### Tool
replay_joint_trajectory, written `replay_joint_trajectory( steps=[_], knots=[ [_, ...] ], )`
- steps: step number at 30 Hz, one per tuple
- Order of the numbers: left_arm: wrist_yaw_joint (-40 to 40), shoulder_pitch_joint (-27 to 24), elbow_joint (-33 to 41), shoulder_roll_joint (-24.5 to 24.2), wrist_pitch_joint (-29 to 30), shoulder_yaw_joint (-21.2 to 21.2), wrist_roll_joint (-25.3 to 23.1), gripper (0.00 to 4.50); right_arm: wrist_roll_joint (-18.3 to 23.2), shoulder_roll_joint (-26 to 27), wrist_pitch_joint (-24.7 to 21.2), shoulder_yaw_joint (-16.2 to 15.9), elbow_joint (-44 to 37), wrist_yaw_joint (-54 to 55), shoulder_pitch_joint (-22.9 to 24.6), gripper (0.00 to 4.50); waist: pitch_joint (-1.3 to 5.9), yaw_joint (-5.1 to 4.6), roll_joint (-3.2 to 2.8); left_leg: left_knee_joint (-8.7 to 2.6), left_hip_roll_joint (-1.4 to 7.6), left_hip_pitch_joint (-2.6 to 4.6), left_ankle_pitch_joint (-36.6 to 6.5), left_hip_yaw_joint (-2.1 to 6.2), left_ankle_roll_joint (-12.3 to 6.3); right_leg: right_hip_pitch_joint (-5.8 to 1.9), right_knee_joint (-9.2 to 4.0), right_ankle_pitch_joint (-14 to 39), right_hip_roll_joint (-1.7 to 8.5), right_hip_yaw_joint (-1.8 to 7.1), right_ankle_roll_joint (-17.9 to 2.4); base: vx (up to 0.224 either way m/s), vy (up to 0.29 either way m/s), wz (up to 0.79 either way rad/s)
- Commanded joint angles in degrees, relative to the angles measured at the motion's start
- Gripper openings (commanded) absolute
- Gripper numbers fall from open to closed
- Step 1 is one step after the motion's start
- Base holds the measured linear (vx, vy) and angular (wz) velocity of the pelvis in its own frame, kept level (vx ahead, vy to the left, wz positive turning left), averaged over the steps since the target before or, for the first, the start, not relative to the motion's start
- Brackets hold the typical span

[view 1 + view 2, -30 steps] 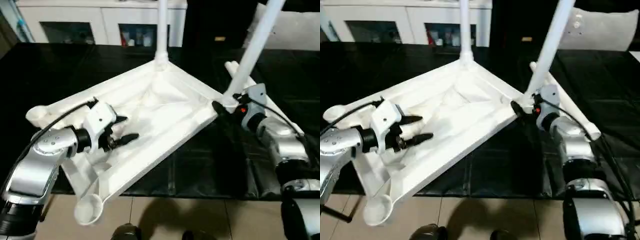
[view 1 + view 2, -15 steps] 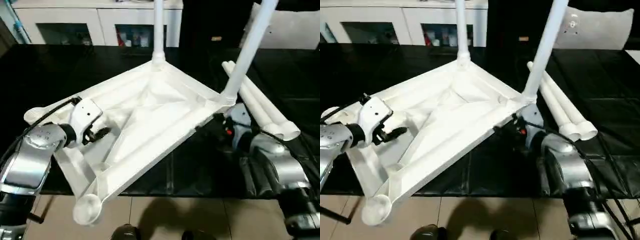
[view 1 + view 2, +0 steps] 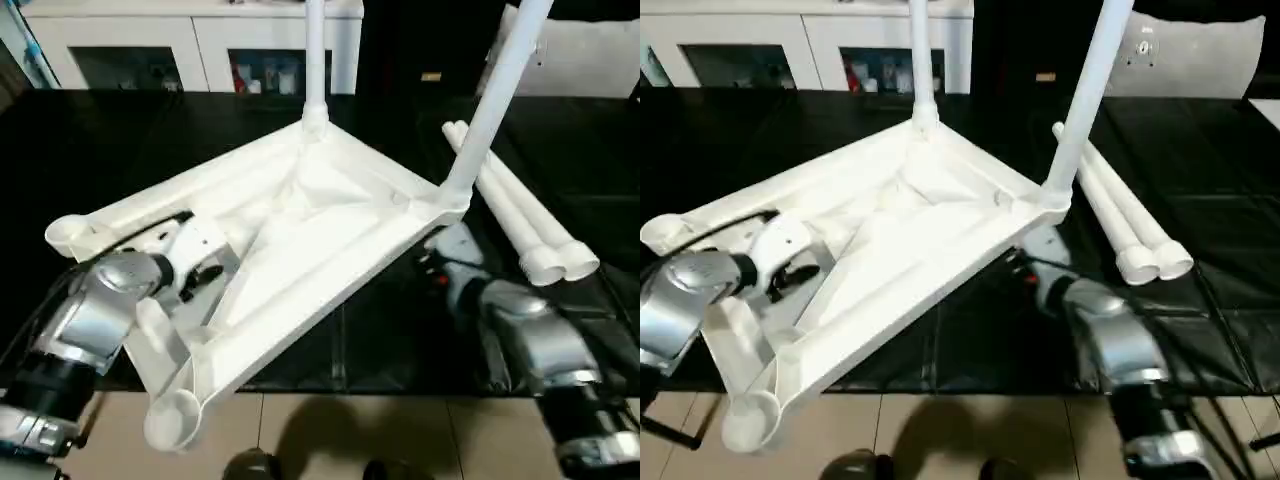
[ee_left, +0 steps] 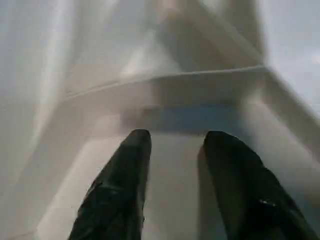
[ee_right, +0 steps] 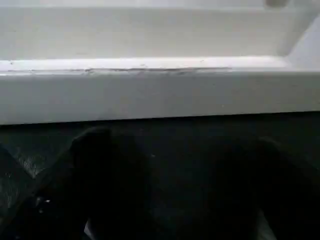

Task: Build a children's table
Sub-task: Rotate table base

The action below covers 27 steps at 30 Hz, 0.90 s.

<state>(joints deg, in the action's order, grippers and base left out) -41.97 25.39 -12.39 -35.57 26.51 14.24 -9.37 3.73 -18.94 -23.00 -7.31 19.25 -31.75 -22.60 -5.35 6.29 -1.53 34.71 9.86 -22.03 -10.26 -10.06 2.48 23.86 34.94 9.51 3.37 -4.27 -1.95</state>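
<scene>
The children's table top (image 3: 300, 230) lies upside down on the black surface, ribbed underside up. Two white legs stand in its sockets, one at the far corner (image 3: 315, 60) and one at the right corner (image 3: 495, 90). Two loose legs (image 3: 520, 215) lie side by side to the right. The left corner socket (image 3: 68, 233) and the near corner socket (image 3: 170, 425) are empty. My left gripper (image 3: 205, 275) hovers over the ribs near the left end, fingers (image 4: 135, 150) apart with nothing between them. My right gripper (image 3: 1012, 262) is open beside the top's right edge (image 5: 150, 90), below the right corner.
A white cabinet with glass doors (image 3: 200, 50) stands behind the black surface. A white object (image 3: 590, 60) sits at the back right. Tiled floor (image 3: 400, 440) shows beyond the front edge, which the near corner of the top overhangs.
My left gripper has drawn back toward the left end and its fingers have narrowed. My right gripper has come down from the right leg's base to the top's edge.
</scene>
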Motion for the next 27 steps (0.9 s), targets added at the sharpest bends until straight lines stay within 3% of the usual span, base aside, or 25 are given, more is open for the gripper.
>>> replay_joint_trajectory(
  steps=[1,5,14,17,19,23,27],
  knots=[
    [-5.1,0.5,1.1,-0.3,-0.5,1.1,2.3,1.72,-0.9,0.9,1.0,-0.6,2.3,1.0,-2.0,4.5,4.94,0.14,-0.36,-4.16,3.1,1.15,-11.7,1.59,-0.7,-3.02,-4.47,16.2,5.48,3.25,-10.4,0.0,0.0,0.0],
    [-12.7,-0.3,3.9,-0.2,-1.2,2.7,6.5,1.46,-0.8,3.2,2.3,-1.1,5.3,2.4,-4.2,4.5,4.86,0.03,-0.38,-4.24,3.15,1.25,-12.3,1.51,-0.16,-3.01,-4.32,16.0,5.38,3.3,-10.7,0.0,0.0,0.0],
    [-21.6,-0.6,6.8,2.6,-2.2,5.9,12.4,0.71,-2.0,5.7,4.9,-0.6,8.7,4.9,-7.3,4.5,4.78,-0.77,-0.1,-4.38,3.15,1.31,-13.3,1.48,0.42,-3.16,-4.53,18.8,5.63,3.44,-10.5,0.0,0.0,0.0],
    [-22.0,0.3,5.7,4.5,-3.3,5.8,12.5,0.65,-2.6,5.7,6.1,-0.4,10.1,5.4,-8.1,4.5,4.96,-0.92,0.11,-4.2,3.01,1.13,-11.6,1.35,0.23,-3.37,-4.24,16.6,5.42,3.42,-10.9,0.0,0.0,0.0],
    [-20.0,2.0,2.8,7.3,-4.9,5.5,12.0,0.29,-3.2,5.3,7.1,0.0,11.0,5.6,-8.4,4.5,5.16,-0.82,0.16,-3.98,2.95,1.11,-10.1,1.23,-0.25,-3.48,-4.05,14.7,5.43,3.45,-10.9,0.0,0.0,0.0],
    [-18.8,3.6,0.1,10.2,-6.3,5.7,12.3,0.07,-3.6,4.4,8.0,0.8,10.8,6.3,-8.4,4.5,5.37,-0.88,0.29,-3.81,2.84,0.8,-8.0,1.18,-1.33,-3.75,-3.86,12.8,5.32,3.36,-10.7,0.0,0.0,0.0],
    [-14.2,6.0,-5.0,14.0,-8.6,5.5,10.5,0.07,-2.8,2.9,10.9,3.1,10.8,7.2,-8.9,4.5,5.47,-0.75,0.5,-3.57,2.75,0.78,-7.1,1.01,-2.21,-3.75,-3.89,11.6,5.17,3.24,-11.0,0.0,0.0,0.0]
  ],
)
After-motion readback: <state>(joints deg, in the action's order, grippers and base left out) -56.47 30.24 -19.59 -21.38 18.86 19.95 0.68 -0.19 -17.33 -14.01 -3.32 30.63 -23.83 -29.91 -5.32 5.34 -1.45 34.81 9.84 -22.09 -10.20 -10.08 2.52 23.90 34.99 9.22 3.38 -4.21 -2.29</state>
